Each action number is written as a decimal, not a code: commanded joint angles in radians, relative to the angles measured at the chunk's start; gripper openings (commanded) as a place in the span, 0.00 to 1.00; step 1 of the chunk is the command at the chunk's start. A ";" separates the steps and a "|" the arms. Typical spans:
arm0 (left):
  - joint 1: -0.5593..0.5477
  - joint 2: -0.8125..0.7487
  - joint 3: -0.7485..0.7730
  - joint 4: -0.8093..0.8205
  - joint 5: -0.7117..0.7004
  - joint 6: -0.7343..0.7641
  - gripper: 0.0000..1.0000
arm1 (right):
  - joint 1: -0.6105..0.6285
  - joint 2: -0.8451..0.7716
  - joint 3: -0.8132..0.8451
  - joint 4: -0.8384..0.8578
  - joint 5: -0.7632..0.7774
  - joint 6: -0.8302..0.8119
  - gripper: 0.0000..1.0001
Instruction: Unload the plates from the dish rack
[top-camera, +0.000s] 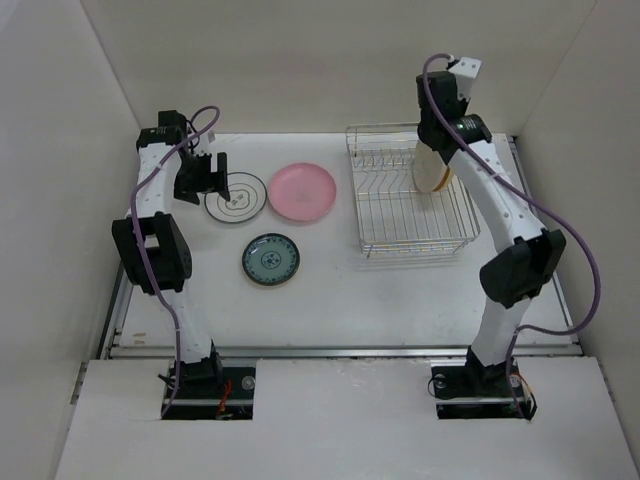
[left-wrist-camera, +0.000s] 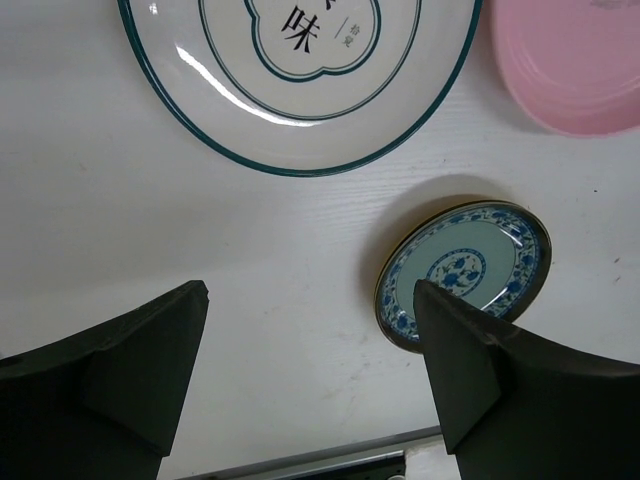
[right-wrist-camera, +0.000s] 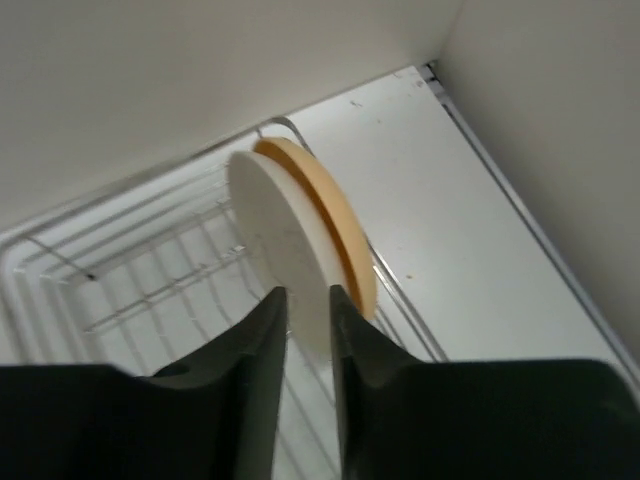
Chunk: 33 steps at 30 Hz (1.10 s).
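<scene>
The silver wire dish rack (top-camera: 400, 222) stands at the back right. Two plates stand on edge in it: a small pale yellow plate (right-wrist-camera: 275, 225) and an orange-yellow plate (right-wrist-camera: 338, 212) right behind it. My right gripper (right-wrist-camera: 308, 300) points toward the plates from above the rack (right-wrist-camera: 140, 265), its fingers nearly closed and empty. On the table lie the white plate with black rings (top-camera: 236, 196), the pink plate (top-camera: 302, 191) and the teal plate (top-camera: 270, 259). My left gripper (top-camera: 205, 178) is open and empty, just left of the white plate (left-wrist-camera: 300, 90).
In the left wrist view the teal plate (left-wrist-camera: 465, 265) and the pink plate (left-wrist-camera: 570, 60) lie flat, with bare table between my fingers. White walls enclose the table at the back and both sides. The rack is close to the right wall.
</scene>
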 joint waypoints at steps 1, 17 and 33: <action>-0.003 -0.024 0.028 -0.045 0.025 0.017 0.82 | -0.015 0.074 -0.025 -0.055 0.069 -0.014 0.24; -0.003 0.015 0.005 -0.065 0.079 -0.003 0.82 | -0.123 0.228 -0.003 -0.009 0.057 -0.056 0.27; -0.003 -0.025 -0.009 -0.065 0.086 -0.012 0.83 | -0.123 0.006 -0.115 0.054 0.098 -0.069 0.27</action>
